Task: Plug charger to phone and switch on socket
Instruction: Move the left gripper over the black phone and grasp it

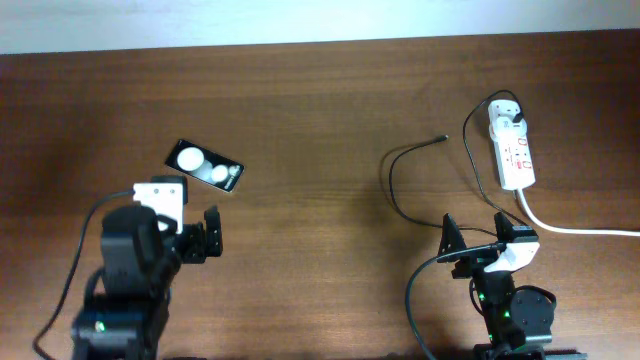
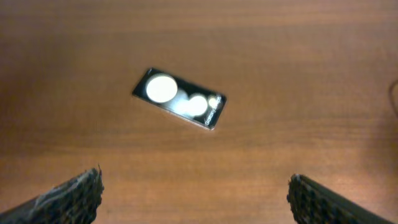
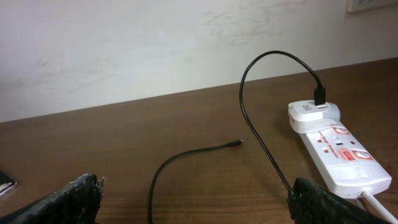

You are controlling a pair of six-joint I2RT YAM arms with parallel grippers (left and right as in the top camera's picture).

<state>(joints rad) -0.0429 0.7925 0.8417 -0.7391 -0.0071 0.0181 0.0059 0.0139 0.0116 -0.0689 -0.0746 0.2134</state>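
Note:
The phone (image 1: 205, 166) lies flat and tilted on the wooden table at the left; it also shows in the left wrist view (image 2: 179, 98). My left gripper (image 1: 203, 238) is open and empty, just in front of the phone (image 2: 196, 194). The charger (image 1: 392, 185) is a thin black cable that loops over the table, with its loose tip (image 3: 236, 144) lying free. Its white plug (image 3: 314, 115) sits in the far end of the socket (image 1: 515, 155). My right gripper (image 1: 478, 238) is open and empty in front of the cable loop (image 3: 196, 196), with the socket (image 3: 342, 155) to its right.
A thick white cord (image 1: 570, 228) runs from the socket's near end off to the right edge. A pale wall (image 3: 155, 43) stands behind the table's far edge. The robots' own black cables hang beside both arm bases.

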